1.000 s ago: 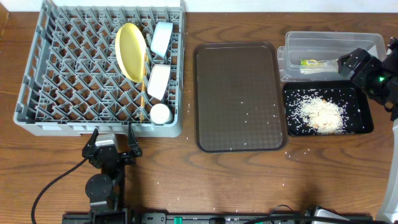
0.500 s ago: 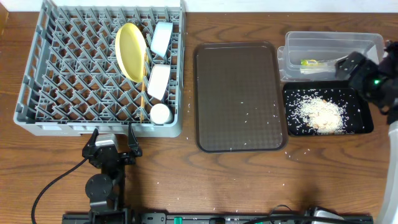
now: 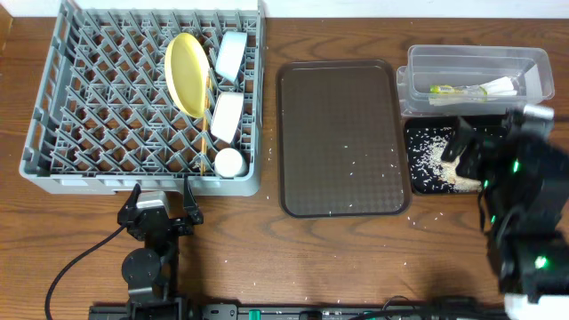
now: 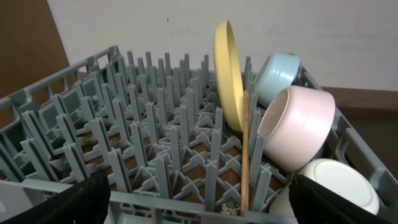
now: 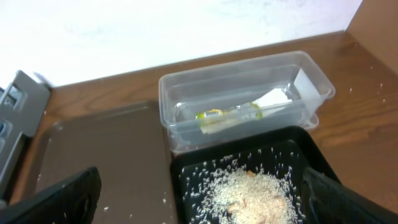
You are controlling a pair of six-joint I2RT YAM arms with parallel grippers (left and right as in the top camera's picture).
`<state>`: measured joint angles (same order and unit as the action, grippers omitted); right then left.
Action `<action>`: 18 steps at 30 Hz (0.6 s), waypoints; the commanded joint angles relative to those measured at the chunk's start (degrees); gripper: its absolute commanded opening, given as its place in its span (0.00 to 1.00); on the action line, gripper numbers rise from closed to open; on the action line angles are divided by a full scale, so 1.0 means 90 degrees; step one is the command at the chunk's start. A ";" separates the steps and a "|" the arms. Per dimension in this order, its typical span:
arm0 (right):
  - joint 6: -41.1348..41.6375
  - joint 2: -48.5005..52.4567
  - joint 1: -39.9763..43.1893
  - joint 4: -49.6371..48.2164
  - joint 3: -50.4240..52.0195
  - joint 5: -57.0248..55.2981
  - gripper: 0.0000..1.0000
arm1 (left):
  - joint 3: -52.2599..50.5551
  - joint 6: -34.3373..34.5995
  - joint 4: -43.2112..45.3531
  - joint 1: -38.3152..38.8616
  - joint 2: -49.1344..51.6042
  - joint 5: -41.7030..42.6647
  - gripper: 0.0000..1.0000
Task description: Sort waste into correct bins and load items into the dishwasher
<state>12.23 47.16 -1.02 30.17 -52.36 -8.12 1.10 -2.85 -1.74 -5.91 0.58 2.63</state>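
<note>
**Dishwasher rack** (image 3: 89,180), far left of the bench: a yellow plate (image 3: 184,71) stands on edge between the tines. Beside it are a blue bowl (image 3: 230,55), a pink bowl (image 3: 228,116) and a white cup (image 3: 230,162), with a thin wooden stick (image 4: 245,155) lying front to back among them.

**Left end effector** (image 3: 162,203): parked just in front of the rack, its fingers spread wide and holding nothing.

**Brown tray** (image 3: 342,133), centre: lies flat on the bench, bare except for scattered grains. It is probably the last item to load. It looks stiff, light and smooth-faced, so the raised rim on a short side seems the surest hold. Loose grains would likely slide off when it tilts.

**Clear bin** (image 3: 471,58), right rear: holds a wrapper (image 3: 462,89).

**Black bin** (image 3: 422,169), touching the clear bin's front: holds a heap of rice (image 5: 255,190).

**Right end effector** (image 5: 200,186): poised over the black bin, fingers wide apart and empty.
</note>
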 commanded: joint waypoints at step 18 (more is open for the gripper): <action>-0.0685 -0.4750 -0.0413 -0.2358 0.5319 0.0172 0.99 | -0.0097 -0.0036 -0.0253 -0.0032 -0.0039 -0.0102 0.93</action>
<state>9.72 7.94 -3.53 9.19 -7.18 -7.38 1.17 -2.85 -1.83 -5.91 0.60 2.66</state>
